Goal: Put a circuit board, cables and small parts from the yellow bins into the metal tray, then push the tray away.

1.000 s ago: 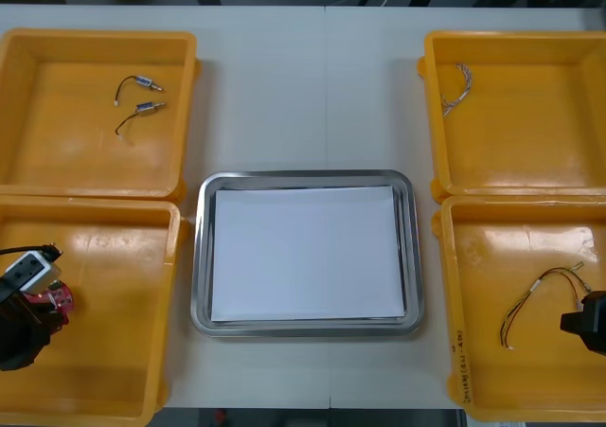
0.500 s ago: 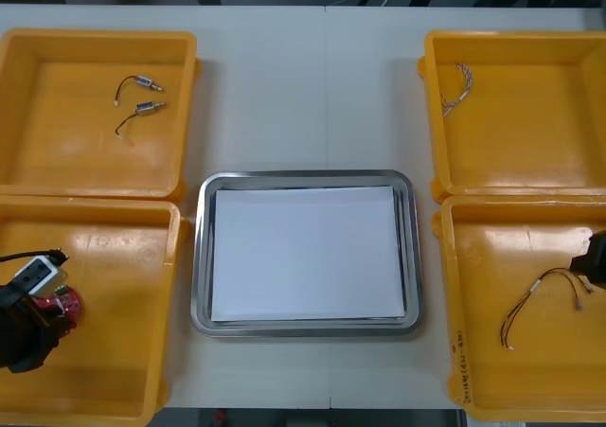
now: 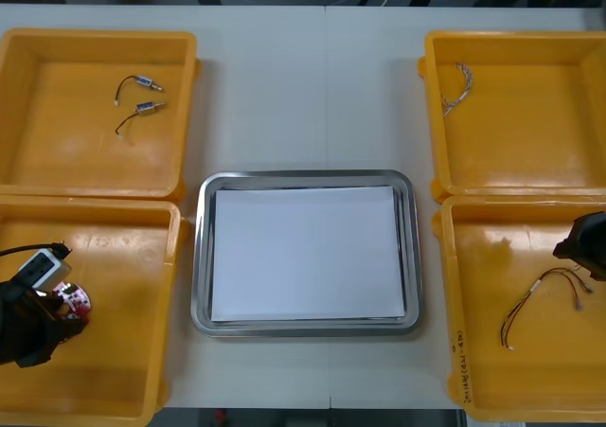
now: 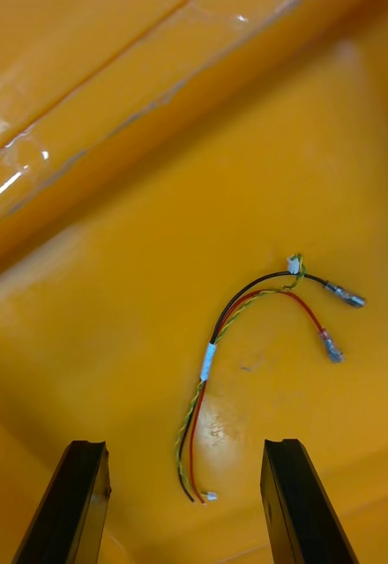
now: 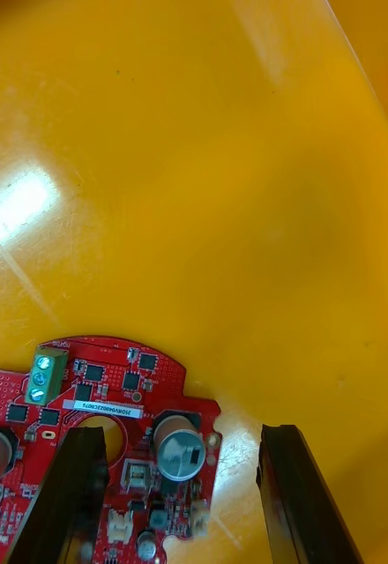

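A round red circuit board (image 3: 74, 300) lies on the floor of the near left yellow bin (image 3: 123, 351). My left gripper (image 3: 57, 317) hangs over it, open. In the left wrist view the board (image 5: 97, 414) reaches under one finger (image 5: 75, 493), while the other finger stands off its edge; the left gripper (image 5: 181, 436) grips nothing. My right gripper (image 3: 582, 249) is open over the near right bin (image 3: 530, 370). The red and yellow cable (image 3: 540, 299) lies loose just ahead of it, and it shows as cable (image 4: 247, 352) beyond the right gripper (image 4: 185, 449).
The metal tray (image 3: 308, 176), white inside, sits between the bins. Two small metal parts (image 3: 142, 107) with black leads lie in the far left bin (image 3: 95, 37). A pale twisted cable (image 3: 457, 86) lies in the far right bin (image 3: 511, 37).
My left gripper was shut on the circuit board and has opened; the board now lies loose in the bin. The right gripper moved toward the far side of its bin, past the cable.
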{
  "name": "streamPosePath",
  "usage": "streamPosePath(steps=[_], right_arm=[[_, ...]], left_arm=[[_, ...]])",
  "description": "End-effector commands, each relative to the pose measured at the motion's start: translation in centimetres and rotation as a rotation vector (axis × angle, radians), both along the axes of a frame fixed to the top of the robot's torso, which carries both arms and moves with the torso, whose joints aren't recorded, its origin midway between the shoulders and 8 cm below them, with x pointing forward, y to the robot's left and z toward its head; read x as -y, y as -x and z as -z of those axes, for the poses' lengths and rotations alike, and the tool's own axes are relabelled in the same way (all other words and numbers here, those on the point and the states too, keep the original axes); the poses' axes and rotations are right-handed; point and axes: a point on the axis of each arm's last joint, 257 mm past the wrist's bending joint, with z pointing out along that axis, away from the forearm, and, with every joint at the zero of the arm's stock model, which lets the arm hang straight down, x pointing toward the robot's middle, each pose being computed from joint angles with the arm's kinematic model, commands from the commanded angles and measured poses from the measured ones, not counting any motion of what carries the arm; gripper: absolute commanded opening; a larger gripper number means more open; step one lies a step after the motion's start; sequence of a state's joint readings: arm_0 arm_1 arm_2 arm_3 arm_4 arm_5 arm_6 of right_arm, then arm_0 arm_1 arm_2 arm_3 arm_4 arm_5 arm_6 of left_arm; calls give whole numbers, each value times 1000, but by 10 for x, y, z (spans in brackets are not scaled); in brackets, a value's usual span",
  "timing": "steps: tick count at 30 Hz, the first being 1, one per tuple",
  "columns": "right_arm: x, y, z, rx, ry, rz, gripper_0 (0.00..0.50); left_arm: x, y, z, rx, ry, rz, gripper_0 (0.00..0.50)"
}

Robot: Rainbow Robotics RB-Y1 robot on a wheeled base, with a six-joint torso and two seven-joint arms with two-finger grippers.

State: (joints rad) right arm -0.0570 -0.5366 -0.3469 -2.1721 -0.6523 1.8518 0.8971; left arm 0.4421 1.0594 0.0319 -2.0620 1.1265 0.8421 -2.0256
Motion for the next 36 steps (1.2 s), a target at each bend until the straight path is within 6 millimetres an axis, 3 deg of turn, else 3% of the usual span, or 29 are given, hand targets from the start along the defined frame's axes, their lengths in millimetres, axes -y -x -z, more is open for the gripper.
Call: streamPosePath(steps=[1,9,27,36], right_arm=[[-15,-11,1,12,-88,128,500],[-25,-10,24,-43,-126,209,500],[-15,-19,64,-25,-90,203,500],[-12,-12,81,-29,-56,176,500]], left_arm=[[0,-9,-9,55,-93,148,500],[-5,-14,-22,45,-93,139,500],[-42,-33,-103,-34,-200,116,500],[-55,-36,-106,-93,-280,108,500]])
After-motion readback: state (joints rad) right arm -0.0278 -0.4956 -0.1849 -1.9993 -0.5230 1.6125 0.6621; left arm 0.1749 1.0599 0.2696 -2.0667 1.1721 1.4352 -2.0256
